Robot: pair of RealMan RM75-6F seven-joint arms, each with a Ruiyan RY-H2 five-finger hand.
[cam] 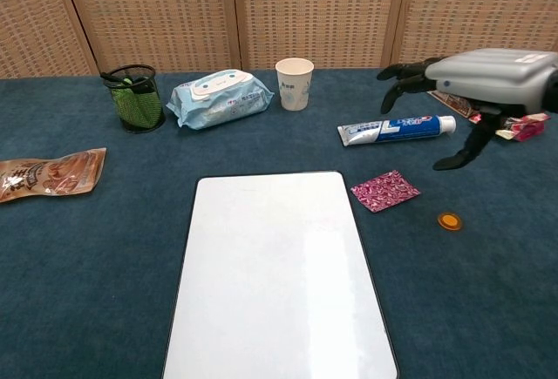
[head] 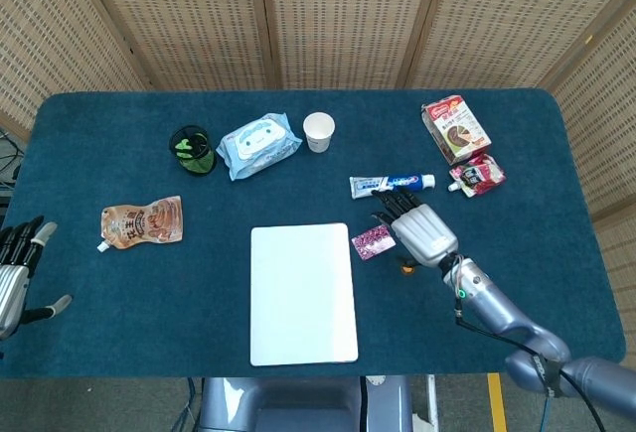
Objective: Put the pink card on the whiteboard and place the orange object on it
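Note:
The pink card (head: 370, 242) (cam: 384, 190) lies flat on the blue cloth just right of the whiteboard (head: 303, 293) (cam: 279, 274). The small round orange object (cam: 450, 220) (head: 406, 269) sits on the cloth a little right of the card. My right hand (head: 417, 225) (cam: 475, 83) hovers above the cloth over the card's right side and the orange object, its fingers spread and holding nothing. My left hand (head: 15, 273) stays at the table's left edge in the head view, fingers apart and empty.
A toothpaste tube (head: 393, 185) lies just beyond the right hand. Farther back stand a paper cup (head: 318, 132), a wipes pack (head: 258, 144) and a black mesh holder (head: 193, 150). A box (head: 455, 129) and red pouch (head: 478, 175) are back right; a brown pouch (head: 144, 222) lies left.

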